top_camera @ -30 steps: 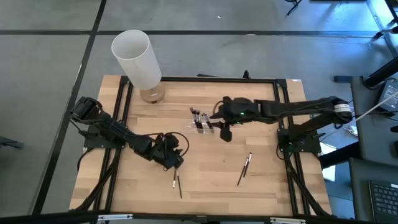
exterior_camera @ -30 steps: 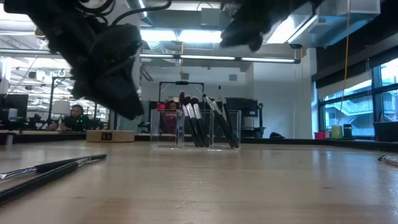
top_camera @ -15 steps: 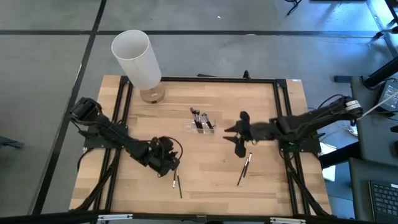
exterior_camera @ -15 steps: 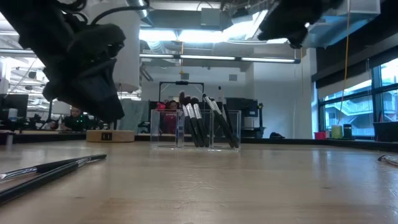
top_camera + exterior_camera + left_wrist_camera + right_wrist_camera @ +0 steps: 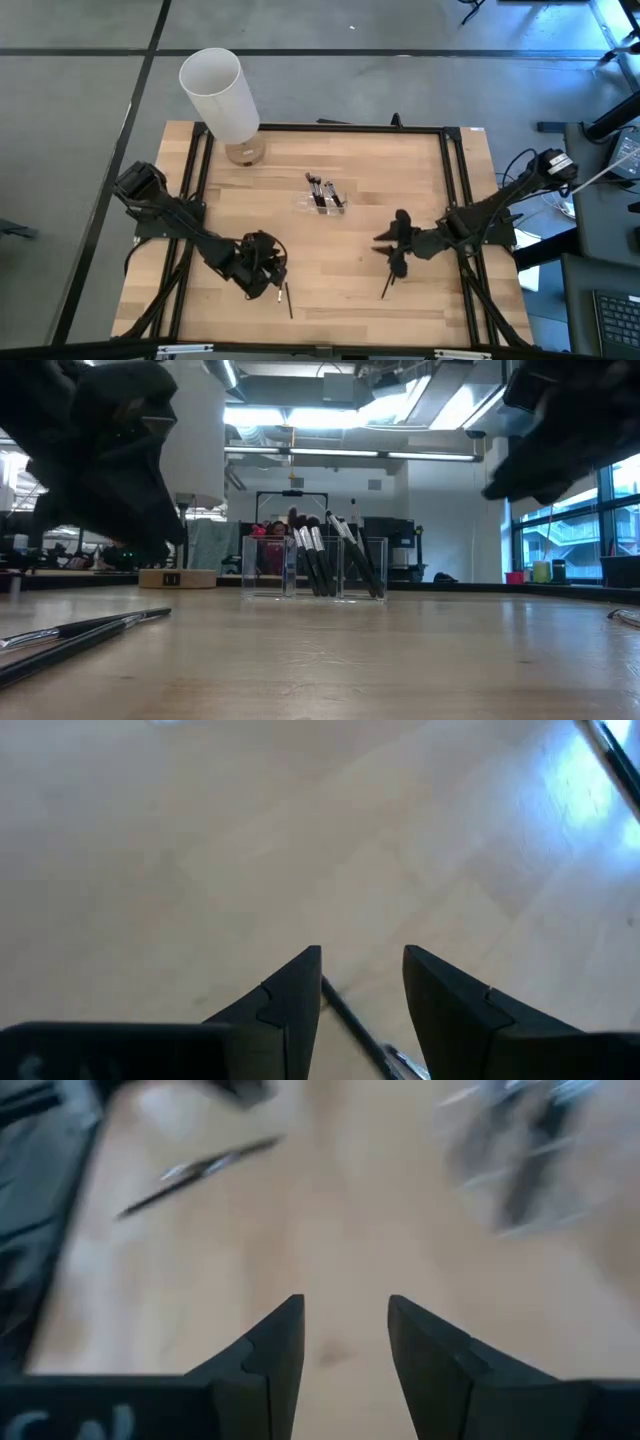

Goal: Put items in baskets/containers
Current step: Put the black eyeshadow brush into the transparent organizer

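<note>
2 grippers (image 5: 268, 285) (image 5: 395, 262) open, brushes (image 5: 390, 280) loose

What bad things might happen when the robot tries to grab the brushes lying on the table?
1. The left gripper is open over a thin brush; its fingers might push it aside rather than pinch it.
2. The clear organizer is small and already holds brushes, so another dropped in might miss or bump them.

One camera looks straight down on the whole desk (image 5: 330, 200); another sits at desktop level facing the room; both wrist cameras hover close over the wood
</note>
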Motion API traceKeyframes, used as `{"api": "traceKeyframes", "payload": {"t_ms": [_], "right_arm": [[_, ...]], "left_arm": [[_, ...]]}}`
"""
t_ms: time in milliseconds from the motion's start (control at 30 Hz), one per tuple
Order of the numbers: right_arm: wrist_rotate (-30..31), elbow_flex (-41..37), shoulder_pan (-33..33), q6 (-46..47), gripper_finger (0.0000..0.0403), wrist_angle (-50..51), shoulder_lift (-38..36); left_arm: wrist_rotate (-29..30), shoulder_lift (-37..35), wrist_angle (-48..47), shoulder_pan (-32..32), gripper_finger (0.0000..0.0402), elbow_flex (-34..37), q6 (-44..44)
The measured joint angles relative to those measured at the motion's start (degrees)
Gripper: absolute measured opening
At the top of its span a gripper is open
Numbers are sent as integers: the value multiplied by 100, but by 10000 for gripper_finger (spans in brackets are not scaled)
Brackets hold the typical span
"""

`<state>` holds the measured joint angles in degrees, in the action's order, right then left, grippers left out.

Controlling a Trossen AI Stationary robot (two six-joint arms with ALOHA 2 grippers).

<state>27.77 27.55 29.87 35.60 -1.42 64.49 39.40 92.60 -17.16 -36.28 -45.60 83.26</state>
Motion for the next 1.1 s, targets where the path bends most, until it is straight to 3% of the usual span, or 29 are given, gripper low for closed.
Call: {"api": "traceKeyframes", "payload": {"t_ms": [167, 333, 400, 500, 633, 800, 967, 1100], "right_arm": [[-1392, 0, 162, -110, 145, 41, 4], [-1534, 5, 396, 404, 145, 259, 193], [-1428, 7, 437, 1201, 145, 652, 295], [-1333, 7, 469, 3120, 145, 1317, 419], [-2042, 7, 459, 4848, 143, 1885, 441], [-2834, 379, 306, 5444, 120, 2794, 411], [-2846, 723, -77, 5618, 86, 4206, 409], [-2934, 683, -442, 5688, 70, 4223, 411]], "left_arm": [[-287, 266, 124, 111, 138, -1, 1], [-503, 345, 150, 287, 138, 1, -72], [-510, 345, 302, 322, 138, 1, -194], [-501, 345, 565, 346, 138, -1, -392], [-483, 343, 714, 344, 138, -4, -553], [-482, 338, 711, 364, 138, -5, -841], [-635, 338, 697, 512, 138, -5, -1206], [-734, 336, 695, 621, 138, -5, -1388]]}}
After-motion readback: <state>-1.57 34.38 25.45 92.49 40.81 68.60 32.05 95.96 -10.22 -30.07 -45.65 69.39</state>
